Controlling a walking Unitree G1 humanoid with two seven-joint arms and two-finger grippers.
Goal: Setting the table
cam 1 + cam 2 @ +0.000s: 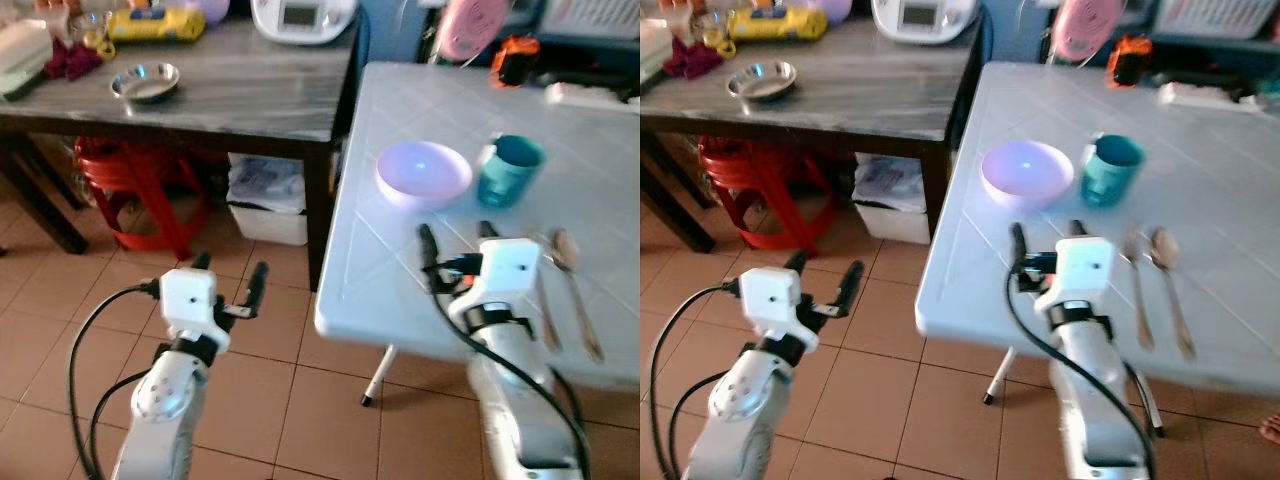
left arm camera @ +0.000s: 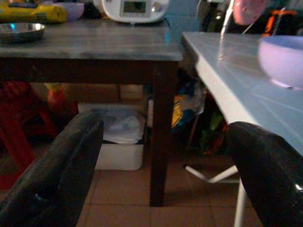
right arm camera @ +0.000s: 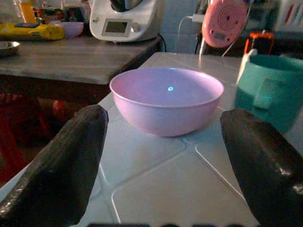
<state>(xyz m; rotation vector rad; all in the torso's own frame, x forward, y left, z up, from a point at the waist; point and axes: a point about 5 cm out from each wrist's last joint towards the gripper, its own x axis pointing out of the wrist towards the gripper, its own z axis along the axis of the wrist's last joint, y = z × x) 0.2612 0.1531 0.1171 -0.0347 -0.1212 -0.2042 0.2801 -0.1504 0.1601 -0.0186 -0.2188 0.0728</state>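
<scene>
- The table setting looks partly laid: a lilac bowl (image 3: 166, 99) stands on the white tiled desk (image 1: 400, 290) near its left edge, with a teal mug (image 1: 508, 170) just beside it on the right, the two close but seemingly not touching.
- Two pieces of cutlery lie side by side further right on the same desk: a spoon (image 1: 575, 285) and a second long utensil (image 1: 1137, 290), too blurred to tell whether it is a fork or another spoon.
- The right tool (image 1: 455, 240) hovers low over the desk just short of the bowl, its two black fingers spread wide and holding nothing; in the right wrist view the bowl sits squarely between them.
- The left tool (image 1: 230, 275) hangs over the tiled floor off the desk's left edge, its fingers also apart and empty.
- The step in hand is probably a reach for the bowl, to place or straighten it.
- The next move would call for a short advance of the right arm and a hold on the rim or wall; the bowl looks light and smooth, so it may slide rather than be caught.
- On the dark wooden desk (image 1: 250, 95) behind stand a steel dish (image 1: 146, 82), a white kitchen appliance (image 3: 124, 19) with a small display, and a yellow package (image 1: 155, 24).
- No brand, label or writing can be read; the display and the package print are too blurred.
</scene>
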